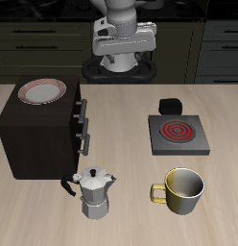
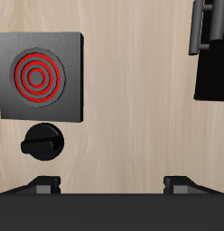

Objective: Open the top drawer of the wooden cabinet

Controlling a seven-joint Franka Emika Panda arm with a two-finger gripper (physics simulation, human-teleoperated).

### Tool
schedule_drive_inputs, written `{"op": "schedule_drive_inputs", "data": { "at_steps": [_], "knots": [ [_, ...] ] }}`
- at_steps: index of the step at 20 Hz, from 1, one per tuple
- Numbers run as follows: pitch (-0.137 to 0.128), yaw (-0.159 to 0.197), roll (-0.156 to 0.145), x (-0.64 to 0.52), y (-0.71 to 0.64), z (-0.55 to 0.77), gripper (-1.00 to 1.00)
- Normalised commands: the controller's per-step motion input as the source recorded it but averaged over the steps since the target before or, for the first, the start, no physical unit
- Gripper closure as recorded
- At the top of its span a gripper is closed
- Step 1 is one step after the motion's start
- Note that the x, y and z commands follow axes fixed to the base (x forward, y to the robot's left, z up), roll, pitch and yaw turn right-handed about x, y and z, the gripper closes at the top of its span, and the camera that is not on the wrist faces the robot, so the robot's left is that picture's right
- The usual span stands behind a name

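With hand [image 1: 122, 60] open, empty at desk's [image 1: 121, 207] back edge: risks hooking a lower handle instead of the top drawer's [image 1: 80, 104], opening the wrong drawer.

Dark brown wooden cabinet [image 2: 213, 63]: cut by wrist view's edge, one corner and handles only; drawer seams too small to separate in exterior view. Two-finger gripper [image 2: 112, 187]: white body and both fingers visible. White robot arm [image 1: 121, 34]: upper part cropped by exterior frame
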Motion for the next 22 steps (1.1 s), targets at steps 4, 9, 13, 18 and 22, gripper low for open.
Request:
{"op": "schedule_drive_inputs", "data": {
  "at_steps": [4, 9, 13, 18, 22],
  "knots": [
    [-0.056, 0.035, -0.025, 0.01, 0.12, 0.01, -1.00],
    [-0.006, 0.005, 0.000, 0.04, 0.08, 0.03, -1.00],
    [-0.019, -0.029, -0.018, 0.11, 0.01, 0.11, -1.00],
    [-0.046, -0.039, -0.085, 0.23, -0.10, 0.13, -1.00],
    [0.012, -0.066, -0.030, 0.33, 0.09, 0.03, -1.00]
  ]
}}
